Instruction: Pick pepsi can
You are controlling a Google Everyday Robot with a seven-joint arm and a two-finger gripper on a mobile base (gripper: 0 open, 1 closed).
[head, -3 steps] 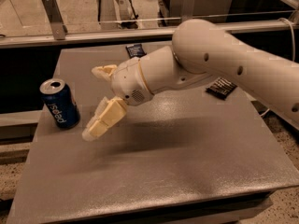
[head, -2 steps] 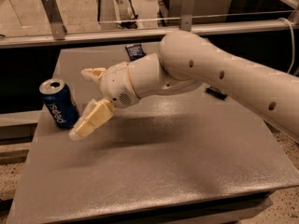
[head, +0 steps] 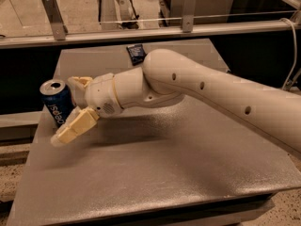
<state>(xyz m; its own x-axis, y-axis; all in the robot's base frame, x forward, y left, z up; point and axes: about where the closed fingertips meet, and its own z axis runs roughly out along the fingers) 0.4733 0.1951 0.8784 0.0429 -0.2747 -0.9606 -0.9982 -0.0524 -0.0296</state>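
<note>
The pepsi can point(head: 55, 103) is blue with a silver top and white lettering. It stands upright near the left edge of the grey table point(head: 164, 173). My gripper point(head: 66, 110) has reached it from the right and is open. One pale finger point(head: 75, 126) lies in front of the can, and the other finger point(head: 80, 82) is behind it. The can sits between the fingers, not clamped. The thick white arm stretches in from the right.
A flat dark snack packet point(head: 136, 52) lies at the table's far edge. A metal rail with posts point(head: 141, 29) runs behind the table. The table's left edge is right beside the can, with a drop to the floor.
My arm has moved left toward the can. The open fingers, earlier to the right of the can, now straddle it. The can has not moved.
</note>
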